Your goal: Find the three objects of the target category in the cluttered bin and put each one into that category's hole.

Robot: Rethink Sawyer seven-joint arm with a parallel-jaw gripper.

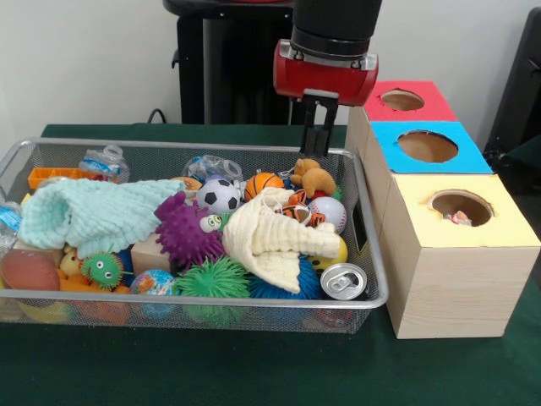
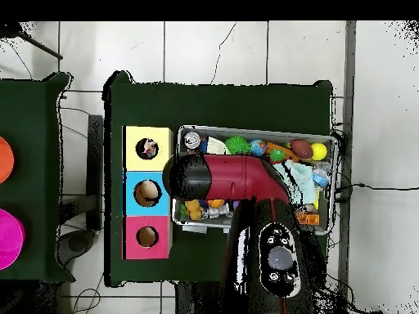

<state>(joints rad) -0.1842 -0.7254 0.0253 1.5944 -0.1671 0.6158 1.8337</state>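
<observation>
Red arm (image 2: pixel 237 178) across the bin (image 2: pixel 331 147), beside yellow, blue, red boxes (image 2: pixel 147 192).

A green-covered table (image 2: pixel 221 102) stands on a white tiled floor (image 2: pixel 213 49) against a pale wall (image 1: pixel 84 59)

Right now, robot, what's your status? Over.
Gripper hanging over the bin's right end, holding nothing. No patchwork bundle showing in the pile; something small sits in the yellow box's hole. Cream cloth and mint cloth cover the toys.

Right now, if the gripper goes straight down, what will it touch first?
Probably the baseball at the bin's right end, just below the gripper; depth is unclear, so it might meet the rim instead.
</observation>
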